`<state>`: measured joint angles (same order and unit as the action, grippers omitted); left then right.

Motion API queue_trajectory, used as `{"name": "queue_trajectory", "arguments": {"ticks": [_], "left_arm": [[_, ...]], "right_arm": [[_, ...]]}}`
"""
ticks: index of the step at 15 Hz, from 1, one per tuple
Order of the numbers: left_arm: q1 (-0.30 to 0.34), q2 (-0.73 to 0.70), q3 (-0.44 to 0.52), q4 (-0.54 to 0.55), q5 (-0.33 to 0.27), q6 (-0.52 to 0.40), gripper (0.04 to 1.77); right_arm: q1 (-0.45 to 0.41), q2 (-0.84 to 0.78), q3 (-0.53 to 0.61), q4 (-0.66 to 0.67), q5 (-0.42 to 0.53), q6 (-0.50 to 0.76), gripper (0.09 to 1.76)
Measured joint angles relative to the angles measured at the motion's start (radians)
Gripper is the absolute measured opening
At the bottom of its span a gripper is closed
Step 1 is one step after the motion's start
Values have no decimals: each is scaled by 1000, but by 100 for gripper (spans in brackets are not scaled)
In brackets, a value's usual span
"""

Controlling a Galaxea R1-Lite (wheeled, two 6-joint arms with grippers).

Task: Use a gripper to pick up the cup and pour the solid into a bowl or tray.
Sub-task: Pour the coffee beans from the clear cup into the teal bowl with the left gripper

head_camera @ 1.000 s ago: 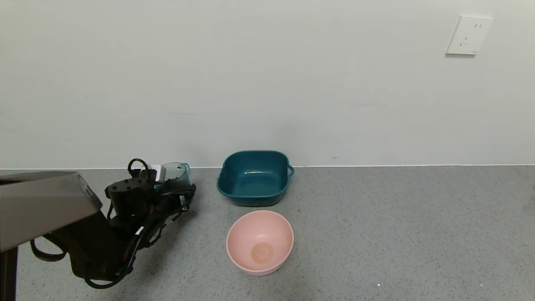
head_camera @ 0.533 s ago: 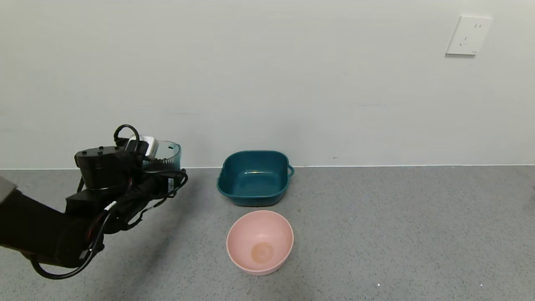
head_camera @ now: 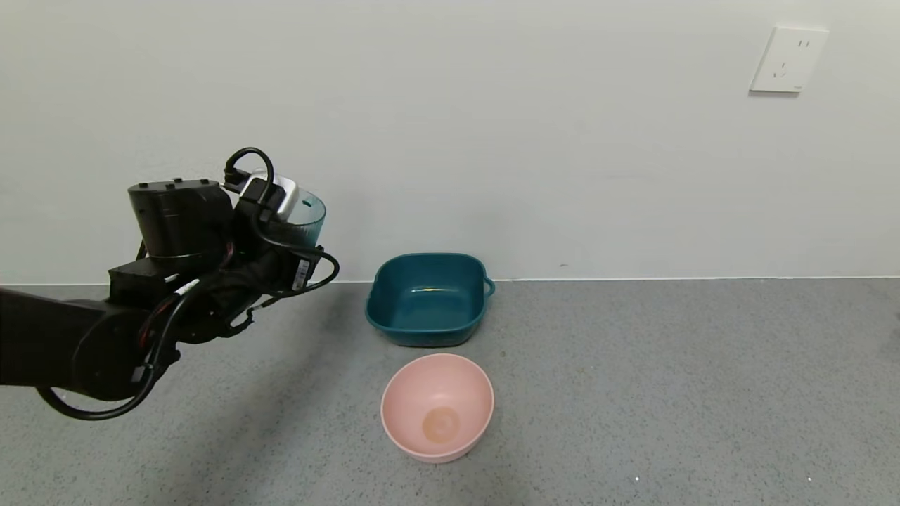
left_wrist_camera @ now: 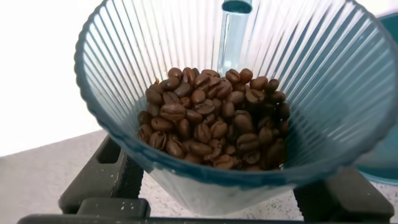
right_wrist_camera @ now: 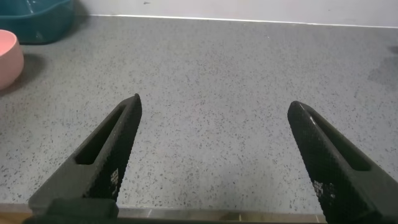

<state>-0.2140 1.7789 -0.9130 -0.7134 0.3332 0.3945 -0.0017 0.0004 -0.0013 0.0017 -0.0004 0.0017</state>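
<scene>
My left gripper (head_camera: 285,242) is shut on the translucent grey-teal cup (head_camera: 307,214) and holds it upright, well above the counter, left of the dark teal basin (head_camera: 427,301). In the left wrist view the cup (left_wrist_camera: 323,81) fills the picture, with dozens of dark brown coffee beans heaped in its bottom and the black fingers (left_wrist_camera: 102,177) on either side of its wall. The basin is empty. My right gripper (right_wrist_camera: 214,109) is open and empty over bare counter; it is out of the head view.
A round pale pink bowl (head_camera: 436,406) stands empty in front of the basin; it shows at the edge of the right wrist view (right_wrist_camera: 7,59). A white wall with a socket (head_camera: 788,60) runs behind the grey speckled counter (head_camera: 668,379).
My left gripper has lifted the cup from the counter by the wall and carried it up and slightly right. The basin and pink bowl have not moved.
</scene>
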Motion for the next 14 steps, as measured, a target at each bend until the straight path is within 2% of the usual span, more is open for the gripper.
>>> {"name": "queue_trajectory", "arguments": {"ticks": [10,14], "left_arm": [[-51,161,-216,26,145,256,132],[-94,229,-277,87,183,306,132]], "right_arm": [[0,0,0,0,0,0,171],[0,0,0,0,0,0,171]]}}
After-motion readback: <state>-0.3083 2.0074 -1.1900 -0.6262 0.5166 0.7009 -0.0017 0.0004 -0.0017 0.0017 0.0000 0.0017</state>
